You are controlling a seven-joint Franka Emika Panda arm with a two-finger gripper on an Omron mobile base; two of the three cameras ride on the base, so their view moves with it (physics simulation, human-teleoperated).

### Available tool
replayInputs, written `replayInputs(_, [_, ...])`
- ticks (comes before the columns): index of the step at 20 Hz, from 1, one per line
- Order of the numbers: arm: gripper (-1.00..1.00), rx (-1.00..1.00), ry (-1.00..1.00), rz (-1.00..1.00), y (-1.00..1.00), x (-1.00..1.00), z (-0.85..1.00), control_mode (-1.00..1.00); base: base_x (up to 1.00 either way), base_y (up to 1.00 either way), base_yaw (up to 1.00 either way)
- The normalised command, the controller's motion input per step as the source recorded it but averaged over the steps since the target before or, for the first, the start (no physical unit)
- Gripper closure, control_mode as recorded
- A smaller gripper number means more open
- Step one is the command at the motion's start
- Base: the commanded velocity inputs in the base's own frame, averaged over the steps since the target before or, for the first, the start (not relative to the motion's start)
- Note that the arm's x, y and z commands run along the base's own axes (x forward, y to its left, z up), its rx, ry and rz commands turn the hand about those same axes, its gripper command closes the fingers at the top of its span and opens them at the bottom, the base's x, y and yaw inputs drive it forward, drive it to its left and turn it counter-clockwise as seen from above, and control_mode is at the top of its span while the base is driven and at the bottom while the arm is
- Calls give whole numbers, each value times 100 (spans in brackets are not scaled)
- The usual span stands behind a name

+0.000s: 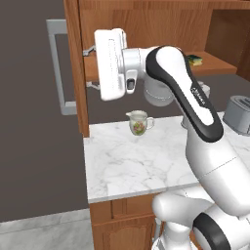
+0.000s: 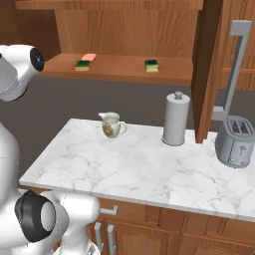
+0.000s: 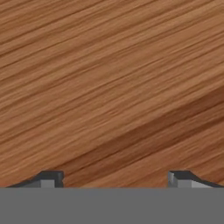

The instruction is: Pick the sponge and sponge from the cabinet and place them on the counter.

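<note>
Gripper [image 3: 113, 178] spread wide, empty, nose to cabinet [image 3: 109, 87] wood. Both sponges [image 2: 82, 65] [image 2: 151, 65] sit upper centre on the shelf; we risk ramming the panel instead.

In the left base view the arm's dark-and-white forearm covers most of the cabinet [image 1: 146, 24] shelf, so one sponge [image 1: 196, 60] peeps out beside it while the other is hidden; the same arm hides all but the top of the paper-towel holder [image 1: 204, 91]; the toaster [image 1: 239, 113] is cut by the right edge; in the hand view the gripper [image 3: 114, 177] shows just two dark tips set wide apart at the bottom, and the wood behind them is too close to tell which cabinet part it is; in the right base view the toaster's [image 2: 235, 141] slots are plain to see
</note>
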Motion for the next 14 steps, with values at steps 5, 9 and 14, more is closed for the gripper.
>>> replayInputs(5, [-100, 0, 0, 0, 21, -3, -5, -100, 0, 0, 0])
replayInputs(9, [-100, 0, -4, 0, -18, -14, 0, -100, 0, 0, 0])
replayInputs(14, [-100, -4, -7, 0, -29, -18, -2, -100, 0, 0, 0])
